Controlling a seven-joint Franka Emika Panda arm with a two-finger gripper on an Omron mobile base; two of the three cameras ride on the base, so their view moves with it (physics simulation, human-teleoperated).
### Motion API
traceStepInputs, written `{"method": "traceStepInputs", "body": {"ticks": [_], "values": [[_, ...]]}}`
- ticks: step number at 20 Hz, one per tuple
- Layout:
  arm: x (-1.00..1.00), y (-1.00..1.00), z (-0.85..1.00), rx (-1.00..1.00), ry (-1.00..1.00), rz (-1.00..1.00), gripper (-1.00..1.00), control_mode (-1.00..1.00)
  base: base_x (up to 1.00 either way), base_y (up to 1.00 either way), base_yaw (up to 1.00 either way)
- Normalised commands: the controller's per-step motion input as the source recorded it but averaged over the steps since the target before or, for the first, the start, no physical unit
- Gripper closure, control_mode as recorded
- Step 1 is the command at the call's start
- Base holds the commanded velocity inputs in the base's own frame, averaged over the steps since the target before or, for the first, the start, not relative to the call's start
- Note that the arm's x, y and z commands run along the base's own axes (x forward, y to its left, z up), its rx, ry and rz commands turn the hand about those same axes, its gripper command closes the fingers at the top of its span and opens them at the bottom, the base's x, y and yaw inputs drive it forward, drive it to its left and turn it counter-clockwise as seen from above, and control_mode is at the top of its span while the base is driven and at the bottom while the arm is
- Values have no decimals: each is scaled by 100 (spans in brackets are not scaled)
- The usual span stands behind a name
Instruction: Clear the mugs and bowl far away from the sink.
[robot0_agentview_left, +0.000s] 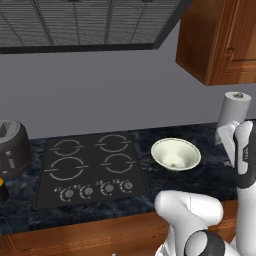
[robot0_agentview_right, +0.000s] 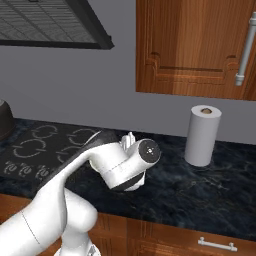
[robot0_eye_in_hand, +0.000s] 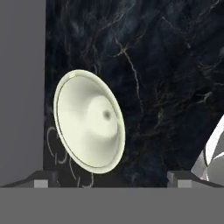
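While the bowl (robot0_agentview_left: 176, 153) sat upright and empty on the dark marbled counter (robot0_agentview_left: 210, 170) just to the 3 o'clock side of the black 4-burner cooktop (robot0_agentview_left: 90, 168), the gripper (robot0_eye_in_hand: 113, 178) stood above it with its 2 fingertips (robot0_eye_in_hand: 40, 183) spread wide and grasping nothing. A paper towel roll (robot0_agentview_right: 202, 135) stood upright on the counter toward 2 o'clock from the bowl, under a wooden wall cabinet (robot0_agentview_right: 195, 47). A range hood (robot0_agentview_left: 85, 25) hung over the cooktop against the grey wall (robot0_agentview_left: 110, 95), and a dark toaster (robot0_agentview_left: 12, 147) sat at the cooktop's 9 o'clock side.
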Motion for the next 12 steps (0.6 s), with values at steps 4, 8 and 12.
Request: {"method": "traceStepInputs", "body": {"ticks": [4, 8, 12], "values": [[-76, 39, 42, -6, -8, 0, -100, -100, 0, 0, 0], [-65, 69, 33, -16, -16, 0, -100, -100, 0, 0, 0], [-19, 80, 33, -25, -18, -8, -100, -100, 0, 0, 0]]}}
